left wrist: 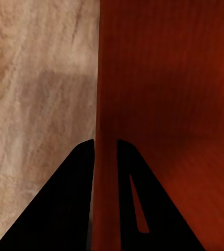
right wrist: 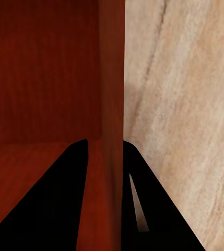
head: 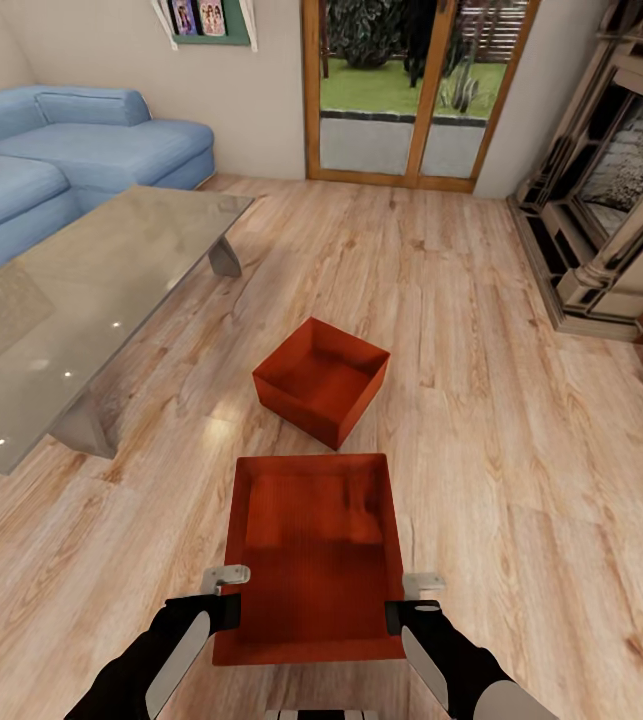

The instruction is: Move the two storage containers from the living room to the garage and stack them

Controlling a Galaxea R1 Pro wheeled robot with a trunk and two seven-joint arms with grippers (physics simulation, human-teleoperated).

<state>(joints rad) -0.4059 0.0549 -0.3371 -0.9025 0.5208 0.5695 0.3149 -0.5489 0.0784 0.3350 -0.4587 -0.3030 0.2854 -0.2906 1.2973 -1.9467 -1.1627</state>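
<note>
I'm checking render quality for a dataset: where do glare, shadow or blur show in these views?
Head view: small bright light reflections on the glass table; the held container has a shaded interior. Left wrist view: soft, blurry wood floor, fingers pure black silhouettes. Right wrist view: the same black fingers.

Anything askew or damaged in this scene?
No damage or spills. The far container sits rotated against the floor planks; the near container is square to the robot, with left gripper and right gripper each clamped on a side wall.
</note>
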